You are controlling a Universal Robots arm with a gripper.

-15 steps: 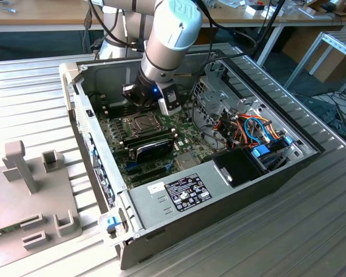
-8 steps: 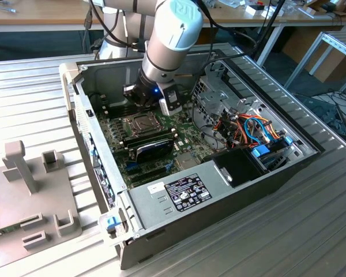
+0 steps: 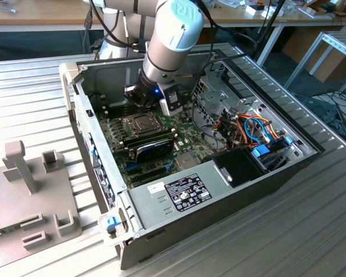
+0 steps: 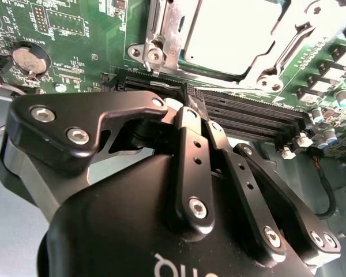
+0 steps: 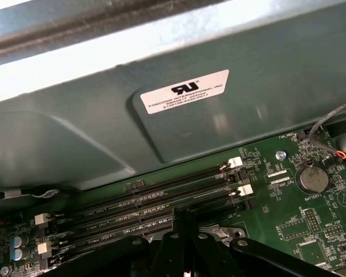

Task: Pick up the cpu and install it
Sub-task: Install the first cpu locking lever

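The cpu (image 4: pixel 230 32) shows as a pale silver-grey square lying in the socket, with the hinged metal frame (image 4: pixel 161 34) around it on the green motherboard (image 4: pixel 75 34). In the exterior view the socket (image 3: pixel 139 122) lies in the middle of the open computer case, just below the arm's wrist. My gripper (image 4: pixel 189 97) hovers beside the socket, over the black memory slots (image 4: pixel 248 115), with its fingers closed together and nothing between them. The first wrist view has the gripper (image 5: pixel 183 222) above the same memory slots (image 5: pixel 150 199). In the exterior view the gripper (image 3: pixel 139 101) hangs low inside the case.
The case's grey side wall (image 5: pixel 161 115) rises close behind the memory slots. A coin battery (image 5: pixel 311 178) sits on the board. A black rectangular module (image 3: pixel 154 147), the power supply (image 3: pixel 179 193) and a drive cage with coloured cables (image 3: pixel 254 130) crowd the case. A grey fixture (image 3: pixel 29 190) stands at the exterior view's left.
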